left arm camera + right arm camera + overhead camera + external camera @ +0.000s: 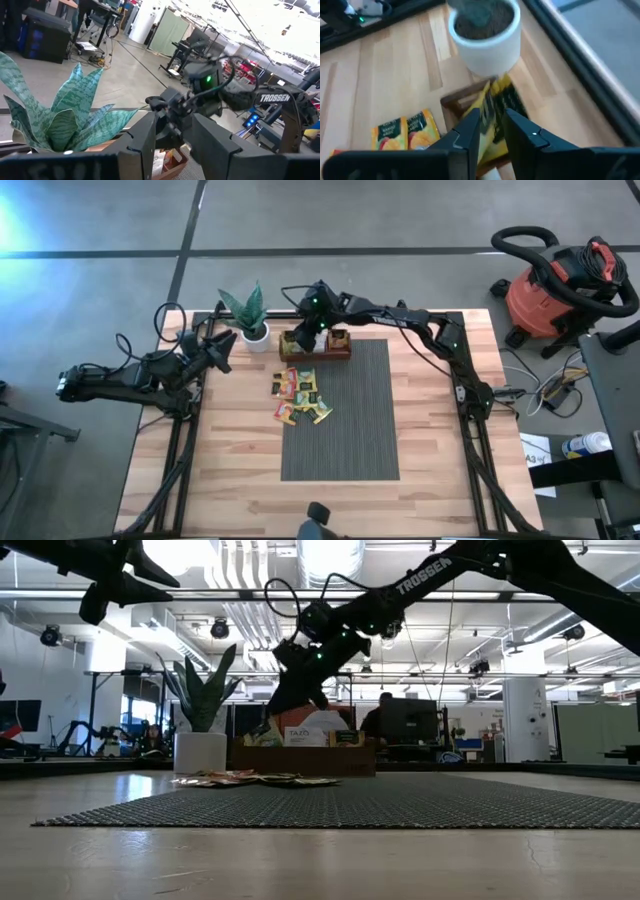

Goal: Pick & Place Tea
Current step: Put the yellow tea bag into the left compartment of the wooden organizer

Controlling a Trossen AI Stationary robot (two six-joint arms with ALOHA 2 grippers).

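From above, the right gripper (303, 340) is hovering over the brown wooden compartment tray (338, 347) at the grey mat's (350, 420) far edge, while loose flat square tea sachets (302, 395) are lying near the mat's left edge. The left gripper (222, 352) is waiting, fingers parted, at the desk's (240, 480) far-left corner. In the right wrist view, a yellow sachet (492, 117) is sitting between narrowly parted fingers (470, 131) over the tray.

Right hand (303, 340) sits over the long brown wooden compartment tray (340, 346), w/ the white potted green plant (250, 320) close beside it on the left-arm side. Loose yellow, green and red square tea sachets (302, 395) clutter the grey ribbed mat (350, 430) just nearer the desk (240, 470) front; rest of mat beyond them is bare.
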